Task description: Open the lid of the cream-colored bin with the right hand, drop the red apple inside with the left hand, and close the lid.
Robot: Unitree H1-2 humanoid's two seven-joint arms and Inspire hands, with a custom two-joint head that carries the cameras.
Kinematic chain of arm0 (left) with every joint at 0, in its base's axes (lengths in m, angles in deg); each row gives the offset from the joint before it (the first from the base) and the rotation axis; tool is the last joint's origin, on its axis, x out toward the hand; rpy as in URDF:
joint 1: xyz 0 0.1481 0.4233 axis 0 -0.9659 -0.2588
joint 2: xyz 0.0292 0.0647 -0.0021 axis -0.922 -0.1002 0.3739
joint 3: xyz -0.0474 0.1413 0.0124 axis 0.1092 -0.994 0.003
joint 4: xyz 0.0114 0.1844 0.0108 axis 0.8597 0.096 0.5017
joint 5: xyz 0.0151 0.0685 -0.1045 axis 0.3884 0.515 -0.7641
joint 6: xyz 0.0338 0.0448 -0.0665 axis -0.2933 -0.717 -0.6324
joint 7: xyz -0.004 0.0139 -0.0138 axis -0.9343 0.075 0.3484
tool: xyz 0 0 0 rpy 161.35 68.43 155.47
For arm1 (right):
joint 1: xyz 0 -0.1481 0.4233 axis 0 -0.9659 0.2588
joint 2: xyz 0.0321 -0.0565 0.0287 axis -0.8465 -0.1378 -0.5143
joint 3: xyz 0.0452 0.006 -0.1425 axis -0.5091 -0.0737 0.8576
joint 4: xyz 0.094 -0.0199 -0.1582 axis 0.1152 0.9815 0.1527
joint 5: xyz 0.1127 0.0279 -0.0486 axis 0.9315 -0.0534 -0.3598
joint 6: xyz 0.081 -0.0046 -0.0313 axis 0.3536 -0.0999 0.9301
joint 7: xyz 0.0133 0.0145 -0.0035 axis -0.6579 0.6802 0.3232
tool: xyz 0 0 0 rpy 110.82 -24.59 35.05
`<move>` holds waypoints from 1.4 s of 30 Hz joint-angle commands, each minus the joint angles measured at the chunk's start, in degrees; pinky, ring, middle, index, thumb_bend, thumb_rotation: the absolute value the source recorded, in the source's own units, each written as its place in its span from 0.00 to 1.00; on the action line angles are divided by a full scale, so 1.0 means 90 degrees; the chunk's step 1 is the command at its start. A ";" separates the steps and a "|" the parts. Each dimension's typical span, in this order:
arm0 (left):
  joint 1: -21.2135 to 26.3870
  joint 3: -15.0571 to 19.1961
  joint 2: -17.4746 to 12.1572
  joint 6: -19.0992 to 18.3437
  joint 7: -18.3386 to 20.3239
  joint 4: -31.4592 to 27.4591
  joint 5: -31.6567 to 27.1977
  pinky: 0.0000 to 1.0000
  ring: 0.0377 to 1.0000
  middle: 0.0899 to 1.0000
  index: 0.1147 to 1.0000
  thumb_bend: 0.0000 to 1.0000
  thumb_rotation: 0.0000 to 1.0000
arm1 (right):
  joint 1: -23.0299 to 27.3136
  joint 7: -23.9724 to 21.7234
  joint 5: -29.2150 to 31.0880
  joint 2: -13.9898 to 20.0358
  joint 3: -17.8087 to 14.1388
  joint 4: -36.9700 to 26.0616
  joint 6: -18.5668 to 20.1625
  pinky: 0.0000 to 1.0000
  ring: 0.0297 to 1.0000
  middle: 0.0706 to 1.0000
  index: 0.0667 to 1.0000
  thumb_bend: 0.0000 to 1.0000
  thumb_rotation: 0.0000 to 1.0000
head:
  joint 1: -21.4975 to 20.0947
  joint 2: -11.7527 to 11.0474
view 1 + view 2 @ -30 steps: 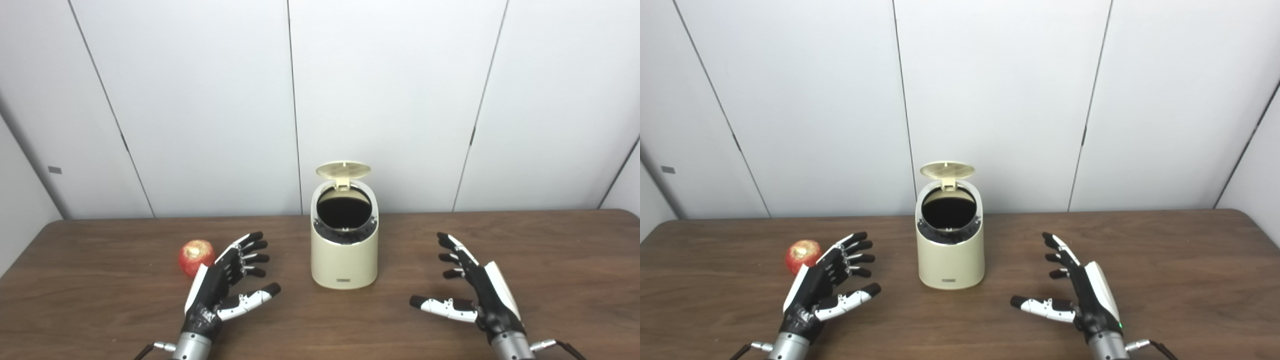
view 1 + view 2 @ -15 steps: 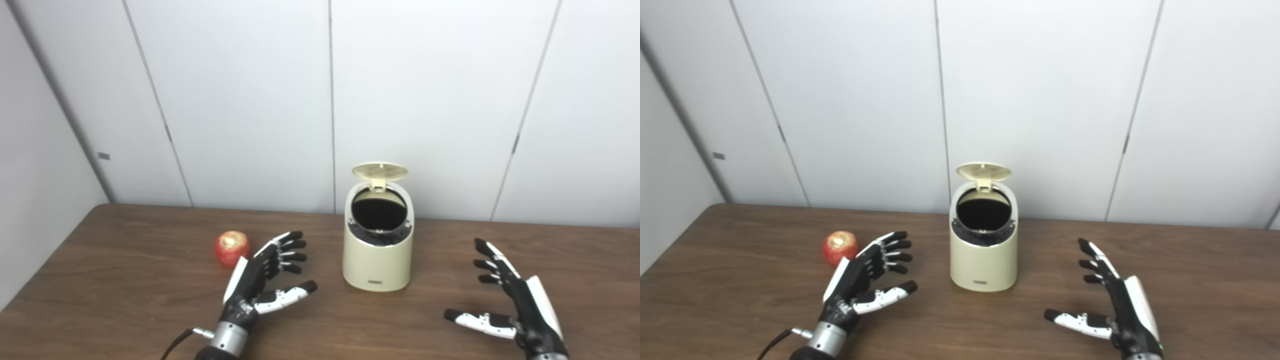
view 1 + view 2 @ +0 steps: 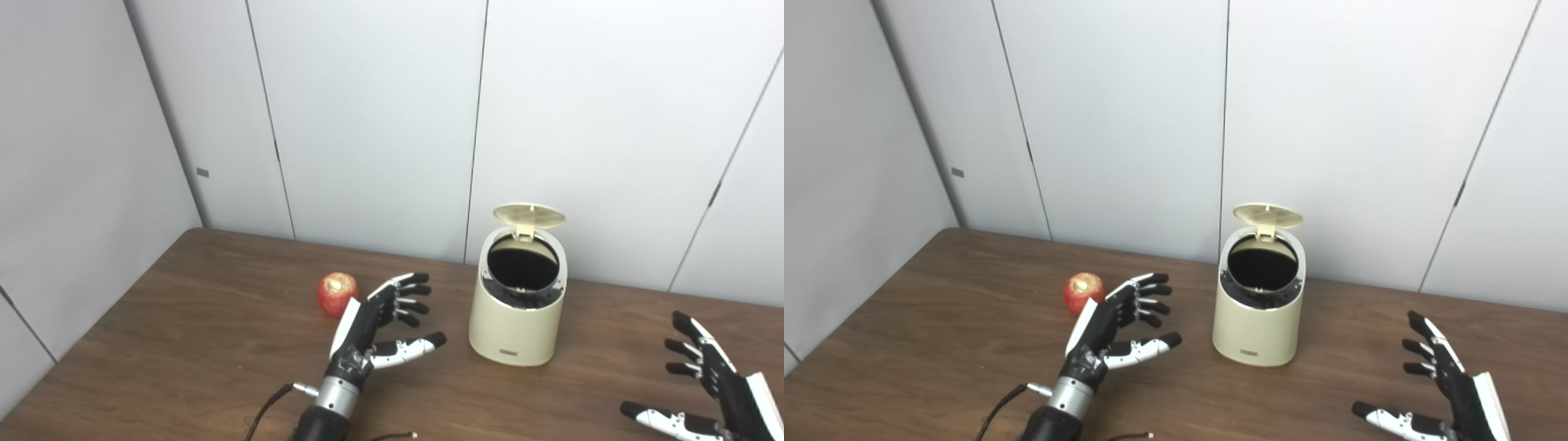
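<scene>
Over the last second the whole picture has slid: both head cameras have swung toward the robot's left, so the bin and apple only appear displaced, and against the table they lie where they did. The real change is small: the left hand has crept forward beside the apple, while the right hand has stayed low at the near edge. I judge that the first step is done, since the lid stands open, and the apple pickup is now in hand.

Nearest, the right hand [image 3: 1448,392] rests low over the brown table [image 3: 184,343], palm turned inward, fingers spread wide and thumb out, holding nothing, well apart from the bin. The left hand [image 3: 373,324] lies further in, palm facing right, fingers fanned and thumb stretched toward the bin, also empty. Its back is just beside the red apple [image 3: 336,293], which sits on the table at the hand's far left; I cannot tell whether they touch. To grasp it, the hand would probably need to turn its palm toward the fruit.

Beyond, the cream-colored bin [image 3: 516,318] stands upright, its round lid [image 3: 528,214] hinged up at the back, the dark mouth clear.
</scene>
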 commanded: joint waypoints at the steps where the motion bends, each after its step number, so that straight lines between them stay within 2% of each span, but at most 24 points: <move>1: 0.0273 0.0112 -0.0151 -0.0130 -0.0387 -0.0308 0.0483 0.62 0.69 0.71 0.74 0.71 0.10 | 0.0123 -0.0006 0.0011 0.0080 -0.0069 -0.0267 0.0012 0.63 0.80 0.89 0.88 0.70 0.00 | 0.0028 0.0023; 4: 0.0399 0.0257 -0.0343 -0.0313 -0.0672 -0.0401 0.0922 0.66 0.72 0.72 0.73 0.73 0.08 | 0.0115 -0.0029 -0.0074 0.0094 -0.0066 -0.0404 0.0187 0.61 0.79 0.88 0.86 0.71 0.00 | 0.0118 0.0017; 9: 0.0531 0.0374 -0.0653 -0.0506 -0.0698 -0.0413 0.0913 0.61 0.70 0.71 0.71 0.75 0.02 | 0.0109 -0.0014 -0.0078 0.0054 -0.0087 -0.0496 0.0321 0.56 0.76 0.86 0.84 0.71 0.00 | 0.0163 0.0028; 12: 0.0626 0.0448 -0.0824 -0.0636 -0.0819 -0.0330 0.1033 0.58 0.70 0.70 0.71 0.78 0.04 | 0.0116 -0.0003 -0.0075 0.0015 -0.0082 -0.0549 0.0365 0.55 0.75 0.86 0.84 0.70 0.00 | 0.0160 0.0036; 18: 0.0783 0.0603 -0.1190 -0.0796 -0.1118 -0.0014 0.1303 0.62 0.77 0.79 0.78 0.81 0.11 | 0.0129 0.0042 -0.0157 -0.0020 -0.0073 -0.0697 0.0508 0.53 0.75 0.85 0.83 0.69 0.00 | 0.0161 0.0012; 21: 0.0851 0.0683 -0.1283 -0.1070 -0.1116 0.0088 0.1252 0.70 0.83 0.83 0.82 0.82 0.15 | 0.0126 0.0017 -0.0218 -0.0037 -0.0053 -0.0839 0.0648 0.52 0.74 0.85 0.82 0.70 0.00 | 0.0144 0.0025; 23: 0.0865 0.0717 -0.1255 -0.1189 -0.1099 0.0109 0.1124 0.79 0.86 0.83 0.83 0.82 0.16 | 0.0132 -0.0020 -0.0262 -0.0039 -0.0023 -0.0933 0.0752 0.52 0.74 0.82 0.81 0.71 0.00 | 0.0138 0.0036; 25: 0.0853 0.0669 -0.1236 -0.1389 -0.1101 0.0147 0.1181 0.85 0.89 0.84 0.84 0.83 0.18 | 0.0141 -0.0021 -0.0250 -0.0064 -0.0015 -0.0983 0.0794 0.52 0.74 0.81 0.81 0.71 0.00 | 0.0145 0.0031; 29: 0.0851 0.0444 -0.1325 -0.1757 -0.1083 0.0274 0.1445 0.80 0.92 0.90 0.87 0.86 0.25 | 0.0131 -0.0037 -0.0309 -0.0084 0.0021 -0.1109 0.0909 0.54 0.75 0.81 0.81 0.70 0.00 | 0.0155 0.0032; 34: 0.0875 0.0136 -0.1436 -0.2121 -0.1051 0.0483 0.1788 0.81 0.96 0.93 0.91 0.93 0.35 | 0.0113 -0.0144 -0.0359 -0.0088 0.0088 -0.1332 0.1189 0.56 0.77 0.82 0.81 0.70 0.00 | 0.0131 0.0058; 42: 0.0846 -0.0205 -0.1494 -0.2447 -0.0845 0.0663 0.1852 0.84 0.96 0.92 0.93 0.95 0.36 | 0.0105 -0.0192 -0.0487 -0.0126 0.0151 -0.1588 0.1482 0.57 0.77 0.82 0.81 0.70 0.00 | 0.0106 0.0072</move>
